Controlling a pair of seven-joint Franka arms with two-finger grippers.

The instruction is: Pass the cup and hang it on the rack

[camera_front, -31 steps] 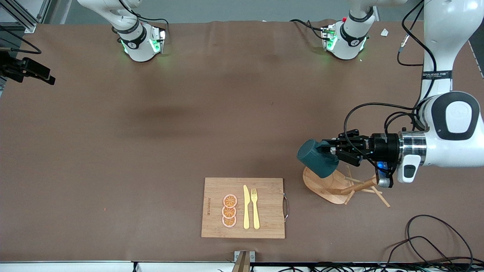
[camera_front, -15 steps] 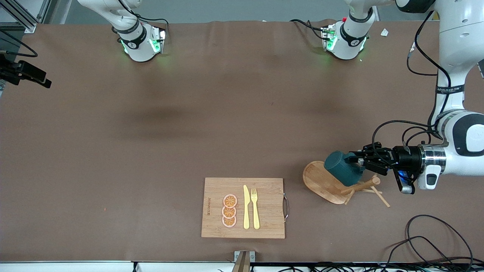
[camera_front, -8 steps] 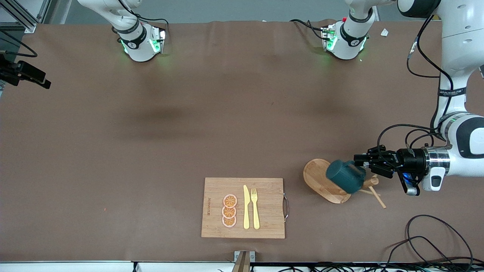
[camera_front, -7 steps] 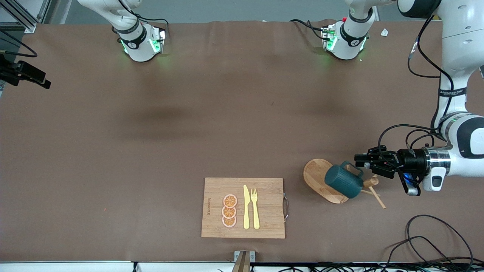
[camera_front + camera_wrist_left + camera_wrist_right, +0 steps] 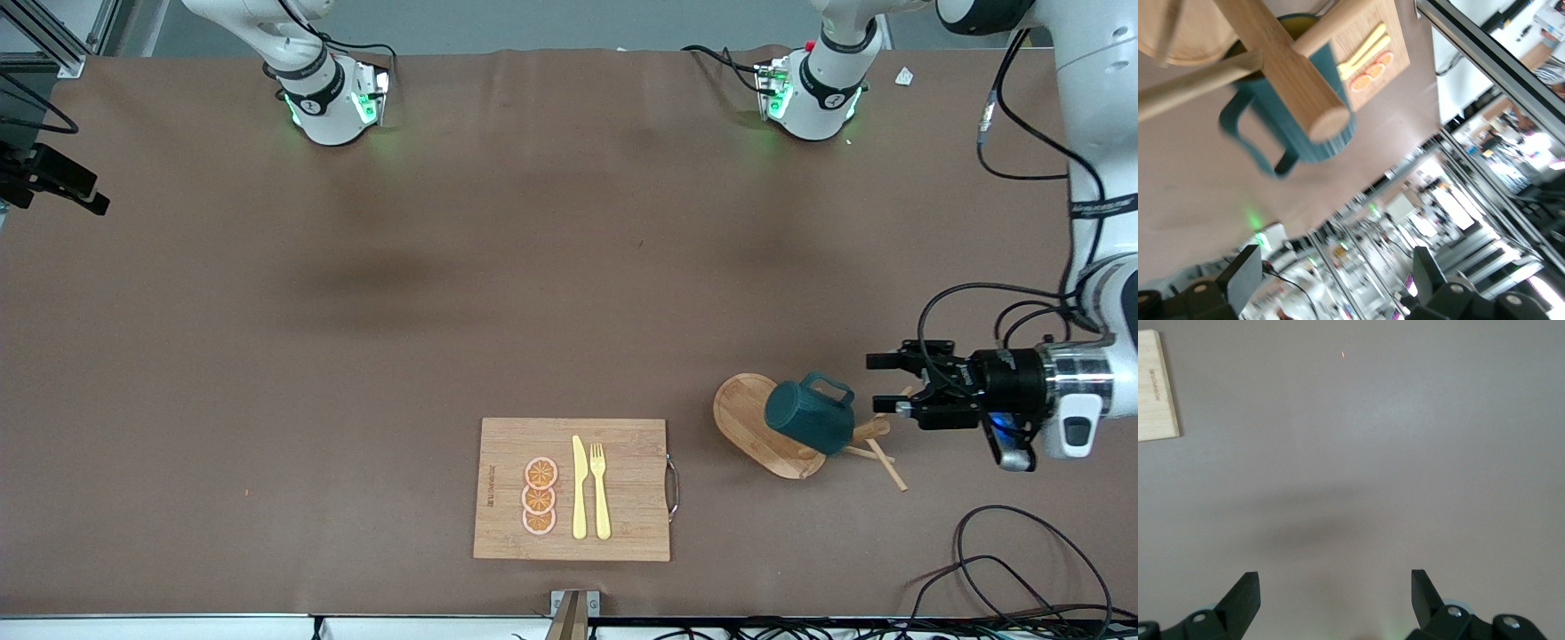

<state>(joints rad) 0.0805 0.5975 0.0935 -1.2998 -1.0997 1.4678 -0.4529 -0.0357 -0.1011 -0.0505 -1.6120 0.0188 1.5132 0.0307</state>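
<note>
Dark teal ribbed cup, yellow inside; pale wood rack. Bamboo board with orange slices, yellow knife and fork. Brown counter. Black end effectors.

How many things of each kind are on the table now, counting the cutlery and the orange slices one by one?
Cup: 1
Rack: 1
Cutting board: 1
Knife: 1
Fork: 1
Orange slices: 3
Total: 8
</note>
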